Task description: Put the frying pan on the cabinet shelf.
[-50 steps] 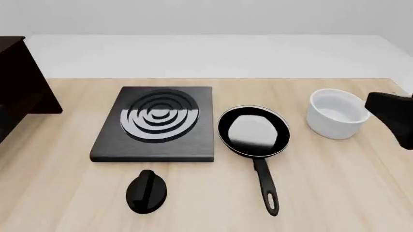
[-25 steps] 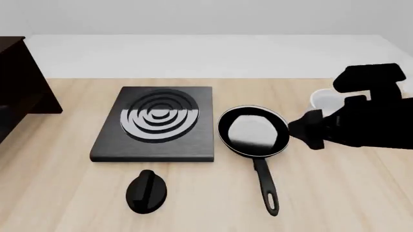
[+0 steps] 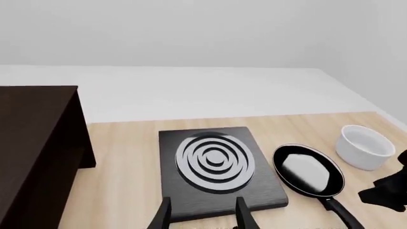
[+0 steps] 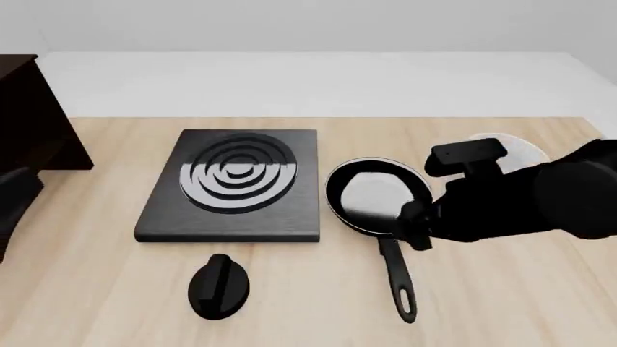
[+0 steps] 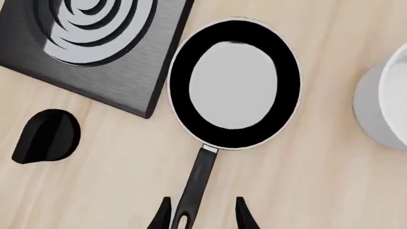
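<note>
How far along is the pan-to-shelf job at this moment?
Nothing is done yet: the frying pan lies on the table beside the stove plate, far from the cabinet at the left. In hand: the right gripper hovers over the pan's handle, jaws open either side of it, not gripping. The left gripper waits open near the stove plate. Grasping, carrying and placing all remain.

Both tools (image 3: 202, 214) (image 5: 200, 214) open, empty

front: high, looking down | wrists: along jaws | shared: stove plate (image 4: 231, 184)
</note>
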Robot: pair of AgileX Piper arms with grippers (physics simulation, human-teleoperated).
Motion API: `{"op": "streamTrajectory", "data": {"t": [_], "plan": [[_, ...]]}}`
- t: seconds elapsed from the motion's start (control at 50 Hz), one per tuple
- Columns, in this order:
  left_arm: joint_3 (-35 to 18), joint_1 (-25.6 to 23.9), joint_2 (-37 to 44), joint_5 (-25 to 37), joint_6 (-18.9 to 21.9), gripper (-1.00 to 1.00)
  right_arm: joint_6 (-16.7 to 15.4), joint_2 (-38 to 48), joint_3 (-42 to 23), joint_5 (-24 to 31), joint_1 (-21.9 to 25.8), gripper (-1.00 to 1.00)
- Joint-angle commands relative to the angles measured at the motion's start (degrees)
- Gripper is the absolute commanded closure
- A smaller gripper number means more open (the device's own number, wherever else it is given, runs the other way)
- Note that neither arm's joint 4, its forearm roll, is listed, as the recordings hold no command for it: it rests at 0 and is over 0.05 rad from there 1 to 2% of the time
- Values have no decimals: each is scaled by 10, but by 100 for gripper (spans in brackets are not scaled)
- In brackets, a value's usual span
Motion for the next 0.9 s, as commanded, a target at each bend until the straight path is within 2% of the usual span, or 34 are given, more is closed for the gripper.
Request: {"op": "streamTrajectory", "data": {"t": [0.02, 0.18, 0.24, 0.42, 0.48, 0.58, 0.66, 0.8, 0.9], "plan": [[8, 0, 1, -7, 1, -100, 17, 50, 29, -40, 11, -100], [15, -3, 2, -13, 2, -100, 39, 68, 48, -66, 19, -100], [18, -1, 1, -14, 1, -100, 60, 73, 57, -78, 37, -100], [12, 0, 4, -10, 1, -100, 83, 94, 93, -115, 59, -100], [16, 3, 6, -16, 4, -100, 75, 108, 104, -129, 52, -100], [19, 5, 7, -18, 2, -100, 85, 119, 119, -146, 58, -100], [26, 3, 10, -24, 4, -100, 68, 137, 130, -161, 41, -100], [23, 3, 16, -23, 4, -100, 82, 139, 131, -167, 33, -100], [24, 1, 17, -24, 5, -100, 73, 169, 140, -195, 26, -100]]}}
